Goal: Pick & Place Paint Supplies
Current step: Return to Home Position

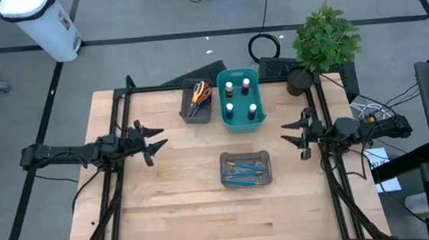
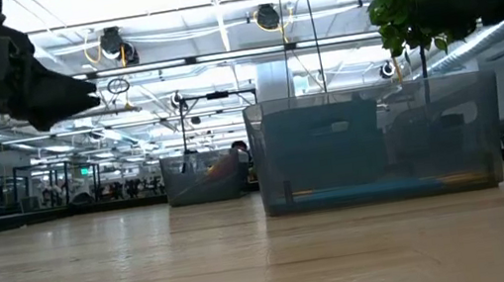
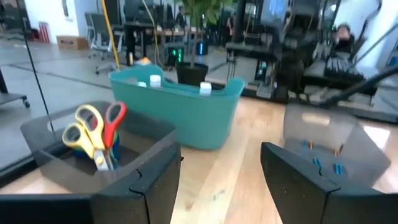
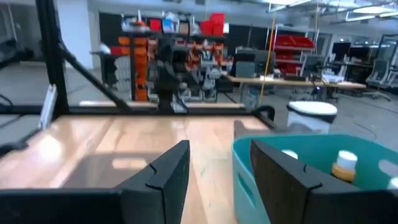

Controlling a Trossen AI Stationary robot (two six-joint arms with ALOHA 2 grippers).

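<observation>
Jaws apart on the left gripper (image 1: 153, 139) and right gripper (image 1: 294, 134), both empty. Between them we count one teal bin (image 1: 222, 104) with four bottles (image 1: 230, 109), one scissors tray (image 1: 186, 99), one brush tray (image 1: 223, 171).

Light wooden table (image 1: 176, 215), edged by black frame. Directly on it: teal bin (image 1: 243, 127) at far middle, dark grey tray (image 1: 197, 119) just beside, second dark grey tray (image 1: 223, 171) nearer, standing apart.

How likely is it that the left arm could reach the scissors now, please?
Probably yes: the left end effector is open, the scissors stand handles-up in their tray, with bare table between.
</observation>
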